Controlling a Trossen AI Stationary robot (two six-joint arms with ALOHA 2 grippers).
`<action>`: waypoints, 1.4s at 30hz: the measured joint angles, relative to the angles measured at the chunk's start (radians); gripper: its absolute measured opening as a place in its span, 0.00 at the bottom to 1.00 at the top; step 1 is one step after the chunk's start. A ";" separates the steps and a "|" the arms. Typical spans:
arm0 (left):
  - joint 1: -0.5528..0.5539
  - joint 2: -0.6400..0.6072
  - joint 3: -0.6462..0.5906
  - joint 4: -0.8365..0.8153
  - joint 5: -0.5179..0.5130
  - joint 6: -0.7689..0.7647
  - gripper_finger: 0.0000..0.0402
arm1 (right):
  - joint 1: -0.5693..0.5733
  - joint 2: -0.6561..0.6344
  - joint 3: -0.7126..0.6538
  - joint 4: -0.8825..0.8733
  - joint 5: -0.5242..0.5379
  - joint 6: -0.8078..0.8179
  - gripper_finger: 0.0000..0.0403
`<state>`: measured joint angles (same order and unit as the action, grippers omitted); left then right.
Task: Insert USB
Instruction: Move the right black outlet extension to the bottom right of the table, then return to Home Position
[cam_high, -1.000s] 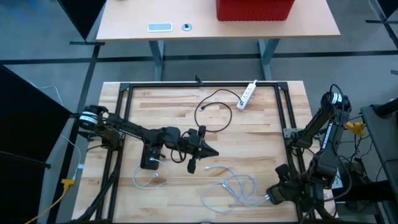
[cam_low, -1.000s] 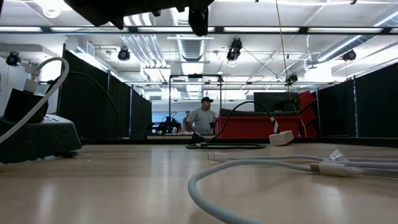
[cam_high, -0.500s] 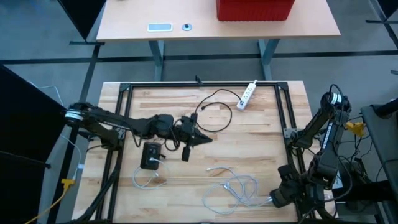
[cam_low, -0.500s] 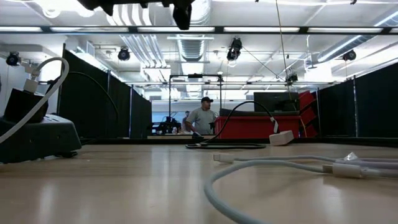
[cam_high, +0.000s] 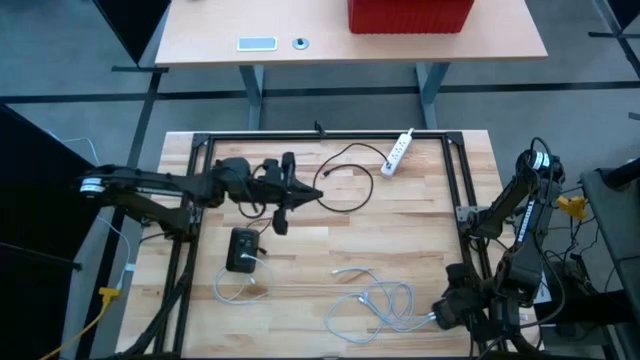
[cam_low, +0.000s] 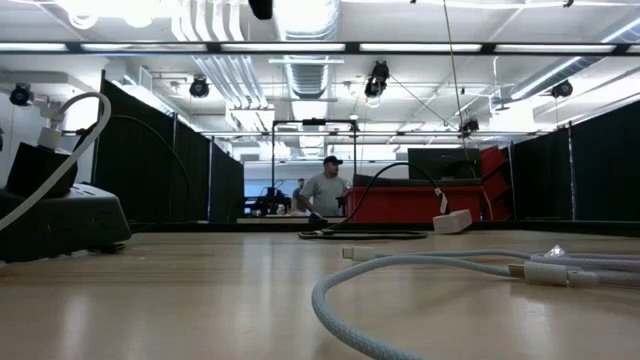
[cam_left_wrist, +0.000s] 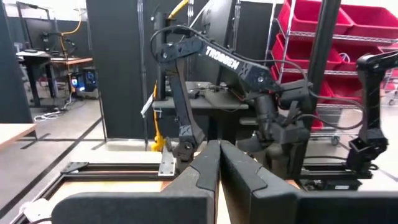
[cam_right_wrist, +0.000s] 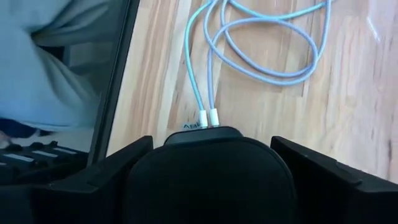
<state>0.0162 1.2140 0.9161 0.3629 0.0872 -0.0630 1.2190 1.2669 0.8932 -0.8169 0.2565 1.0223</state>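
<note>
Nearest the front edge of the table, a loose white cable lies coiled, its two ends plugged into a black block at the right gripper, which waits there with fingers spread wide and empty. To the left sits a black charger block, a short white cable already in it. The left gripper, fingers pressed together and holding nothing, has pulled back from above the middle of the table toward the far left side over the last second. I judge the insertion step finished or abandoned. Farther off lie a black cable and a white power strip, clear of the work. A person stands in the room beyond.
</note>
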 joint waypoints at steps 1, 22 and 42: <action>0.000 -0.013 0.000 -0.021 0.000 -0.005 0.00 | 0.000 -0.001 0.000 0.001 -0.003 0.008 0.78; 0.027 -0.340 0.000 -0.455 0.035 -0.015 0.00 | -0.053 -0.092 0.313 -0.043 0.399 -0.529 0.77; 0.613 -0.454 0.000 -0.686 0.513 0.164 0.00 | -1.160 -0.556 0.313 0.247 -0.125 -1.335 0.04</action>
<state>0.6292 0.7599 0.9157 -0.3230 0.6003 0.1013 0.0589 0.7112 1.2062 -0.5701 0.1312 -0.3129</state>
